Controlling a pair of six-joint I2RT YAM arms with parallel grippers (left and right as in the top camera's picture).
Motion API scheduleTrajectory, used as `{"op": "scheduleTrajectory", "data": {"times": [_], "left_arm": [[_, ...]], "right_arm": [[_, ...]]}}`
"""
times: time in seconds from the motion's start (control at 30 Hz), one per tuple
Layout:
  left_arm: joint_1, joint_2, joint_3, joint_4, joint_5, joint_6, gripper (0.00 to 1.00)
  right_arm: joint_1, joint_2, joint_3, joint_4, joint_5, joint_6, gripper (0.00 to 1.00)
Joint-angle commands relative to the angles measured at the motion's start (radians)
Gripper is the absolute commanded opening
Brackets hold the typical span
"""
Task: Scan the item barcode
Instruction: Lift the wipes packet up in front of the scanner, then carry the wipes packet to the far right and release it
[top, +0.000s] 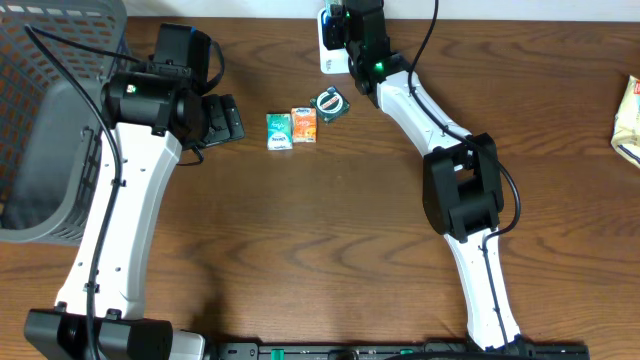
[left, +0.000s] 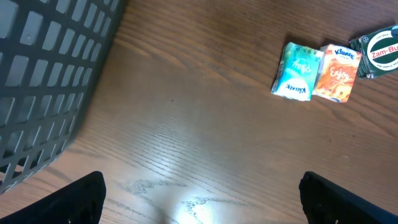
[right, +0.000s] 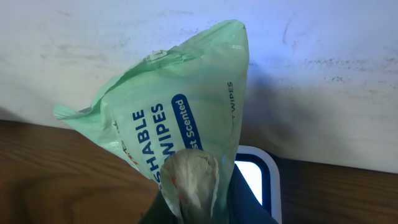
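Wipes (right: 180, 112), a green soft pack, stand up from the right hand (right: 198, 208), which is pinched narrow on the pack's crimped end. The long axis runs away from the hand, far end rising toward the white wall (right: 323, 50). Just behind the grip lies the scanner (right: 264, 171), window lit, at the far edge of the worktop (top: 300, 230). The left hand (left: 202, 208) hangs wide over open wood, holding nothing. The grey basket (left: 43, 74) sits on its left. A teal pack (left: 295, 70), orange pack (left: 337, 73) and tin (left: 379, 53) lie side by side further off.
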Motion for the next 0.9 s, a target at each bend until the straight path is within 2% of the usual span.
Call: {"op": "scheduleTrajectory", "data": {"times": [0.0,0.17,0.3,0.4,0.63,0.87], "left_arm": [[0.003,-0.007,0.009,-0.003,-0.013,0.010,0.98],[0.003,-0.007,0.009,-0.003,-0.013,0.010,0.98],[0.003,-0.007,0.009,-0.003,-0.013,0.010,0.97],[0.003,-0.007,0.009,-0.003,-0.013,0.010,0.97],[0.003,-0.007,0.009,-0.003,-0.013,0.010,0.98],[0.003,-0.007,0.009,-0.003,-0.013,0.010,0.98]], "right_arm": [[-0.010,-0.004,0.021,-0.021,0.035,-0.009,0.01],[-0.067,-0.089,0.021,-0.098,0.098,0.023,0.01],[-0.166,-0.175,0.021,-0.254,0.098,0.010,0.01],[-0.283,-0.230,0.021,-0.462,0.107,-0.105,0.01],[-0.479,-0.242,0.021,-0.782,0.267,-0.336,0.01],[-0.649,-0.233,0.019,-0.960,0.311,-0.321,0.02]]}}
